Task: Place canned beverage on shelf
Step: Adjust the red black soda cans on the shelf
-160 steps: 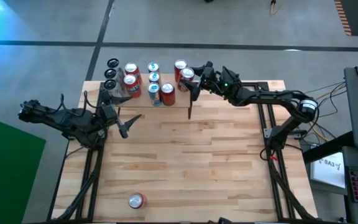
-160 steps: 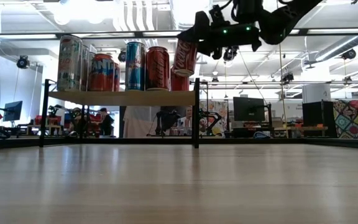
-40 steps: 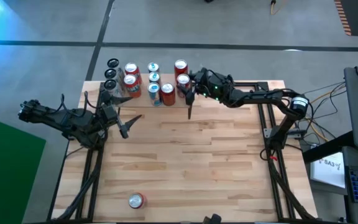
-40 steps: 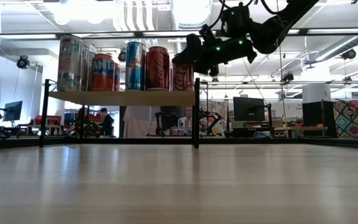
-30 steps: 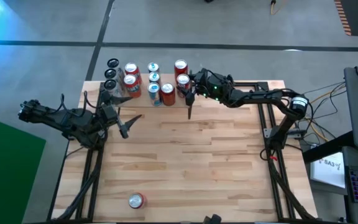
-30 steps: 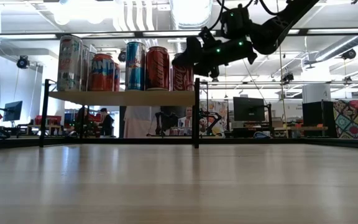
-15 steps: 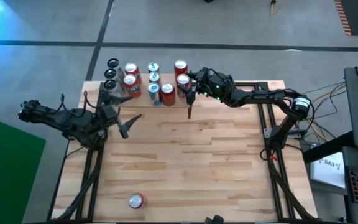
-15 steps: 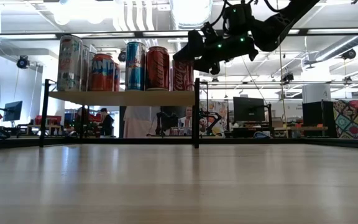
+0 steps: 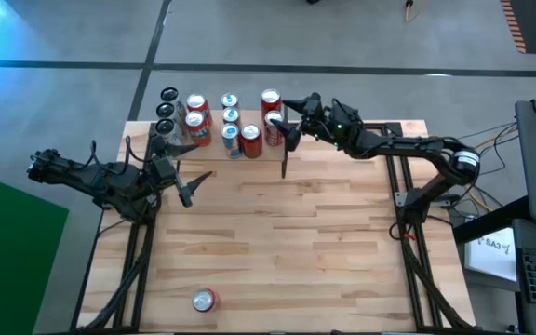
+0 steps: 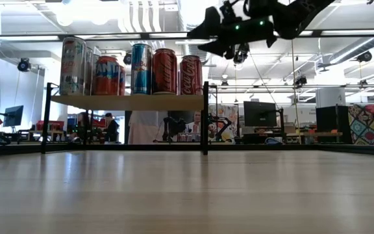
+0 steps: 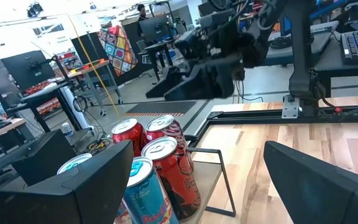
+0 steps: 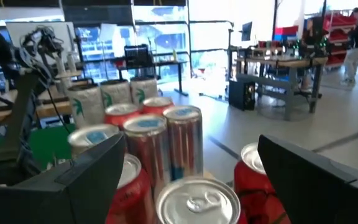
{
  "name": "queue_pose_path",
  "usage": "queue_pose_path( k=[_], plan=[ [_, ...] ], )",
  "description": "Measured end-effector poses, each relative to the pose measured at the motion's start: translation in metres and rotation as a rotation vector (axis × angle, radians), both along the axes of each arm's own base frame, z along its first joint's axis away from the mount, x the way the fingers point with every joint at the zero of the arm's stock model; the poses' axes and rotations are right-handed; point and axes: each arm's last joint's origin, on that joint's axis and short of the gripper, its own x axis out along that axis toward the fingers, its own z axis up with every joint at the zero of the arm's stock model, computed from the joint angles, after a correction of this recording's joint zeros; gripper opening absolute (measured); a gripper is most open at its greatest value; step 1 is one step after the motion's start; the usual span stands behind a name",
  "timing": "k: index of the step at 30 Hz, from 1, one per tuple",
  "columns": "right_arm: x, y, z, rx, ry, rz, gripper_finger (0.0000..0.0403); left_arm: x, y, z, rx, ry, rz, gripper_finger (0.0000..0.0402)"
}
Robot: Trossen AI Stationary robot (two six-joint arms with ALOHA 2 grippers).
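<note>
On the wooden table (image 9: 296,233) the shelf (image 10: 128,102) holds upright cans; the right gripper (image 9: 289,116), released, hovers above its red can (image 10: 191,75). The left gripper (image 9: 186,185) waits, spread.

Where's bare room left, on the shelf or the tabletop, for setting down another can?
The shelf is crowded: upright cans reach its right-hand post, with a bare gap left between the blue-topped cans and the rightmost red ones. The tabletop is bare between the left pincer and the right arm's frame, down to the lone can standing near the front edge.
</note>
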Motion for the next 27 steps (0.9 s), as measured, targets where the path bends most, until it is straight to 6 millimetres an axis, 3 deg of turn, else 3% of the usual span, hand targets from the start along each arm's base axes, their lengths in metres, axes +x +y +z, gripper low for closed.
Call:
queue_pose_path(
  k=[11, 27],
  plan=[
    [-0.014, 0.013, 0.024, -0.027, -0.003, 0.053, 0.0357, 0.003, -0.001, -0.002, -0.005, 0.007, 0.000, 0.0346],
    [0.009, 0.008, 0.066, -0.070, 0.314, 0.183, 0.0357, 0.012, -0.004, -0.003, 0.008, 0.012, -0.001, 0.0346]
  ],
)
